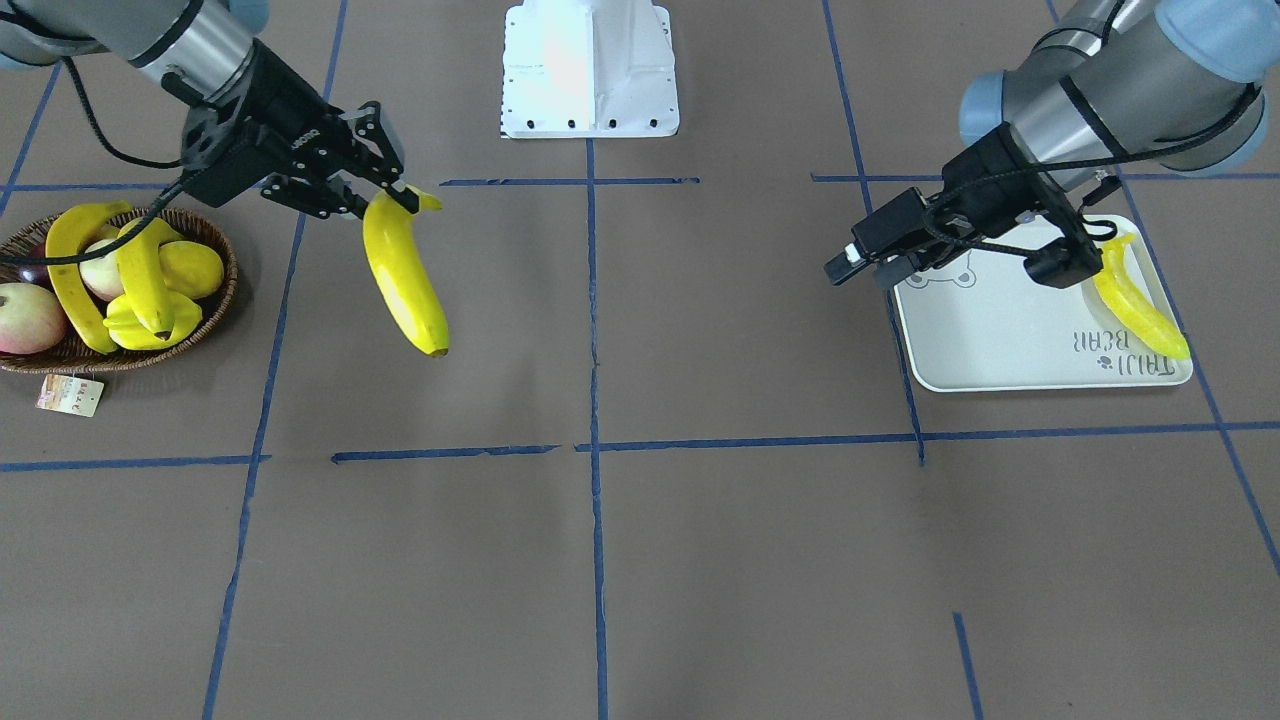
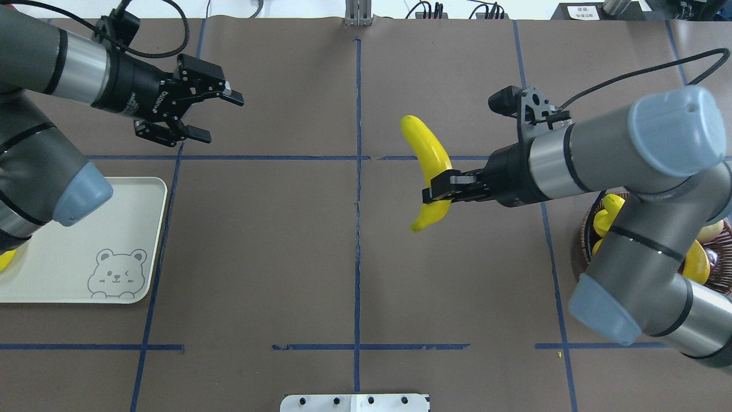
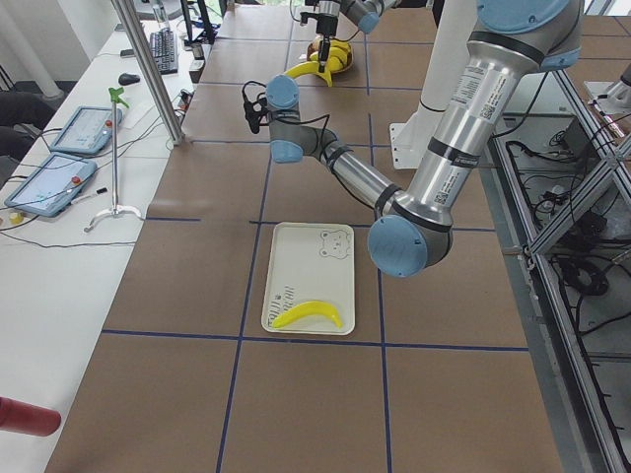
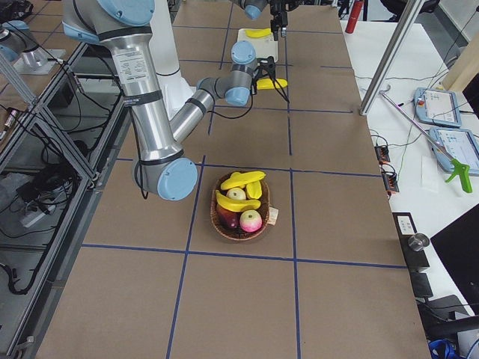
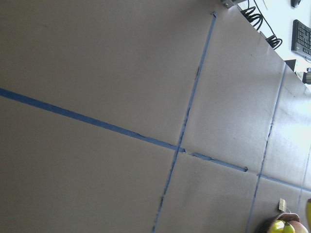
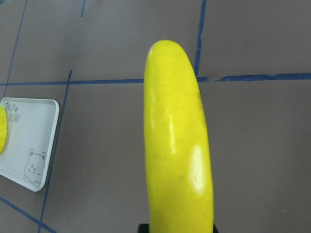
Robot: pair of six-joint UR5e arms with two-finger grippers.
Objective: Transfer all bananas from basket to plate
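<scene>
My right gripper [image 1: 388,192] is shut on the stem end of a long yellow banana [image 1: 405,275] and holds it in the air between the basket and the table's middle; it also shows in the overhead view [image 2: 430,160] and fills the right wrist view [image 6: 180,145]. Two more bananas [image 1: 80,275] lie in the wicker basket [image 1: 230,270]. One banana [image 1: 1135,300] lies along the outer edge of the bear plate [image 1: 1000,330]. My left gripper [image 2: 224,120] is open and empty, held above the table just beyond the plate [image 2: 114,217].
The basket also holds apples [image 1: 30,318], a lemon [image 1: 192,268] and a ridged yellow fruit [image 1: 150,325]; a paper tag [image 1: 70,395] hangs off it. The white robot base plate [image 1: 590,70] stands at the table's middle edge. Blue tape lines cross the brown table.
</scene>
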